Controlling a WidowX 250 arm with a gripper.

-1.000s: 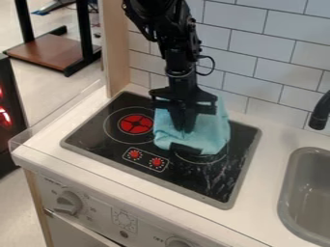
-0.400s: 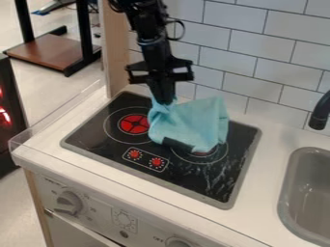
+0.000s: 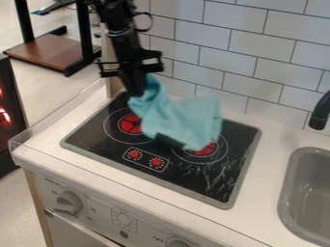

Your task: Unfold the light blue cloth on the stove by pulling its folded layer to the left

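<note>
Cloth, pale blue, hangs from the black gripper, which appears clamped on its upper-left end. Judging by how things lie, the grasp is made and that end is up off the cooktop; the hold has yet to be let go, so the cloth is not set down free of the gripper. The loose part slopes across the cooktop toward the wall side and the right burner, overlapping part of it in the view; whether the lowest edge, beside a dark patch, touches the surface cannot be told. The left burner shows its red centre just beside the cloth. Nearer the front sit 2 red knobs. The sink lies well to the right, apart from the cloth.
</note>
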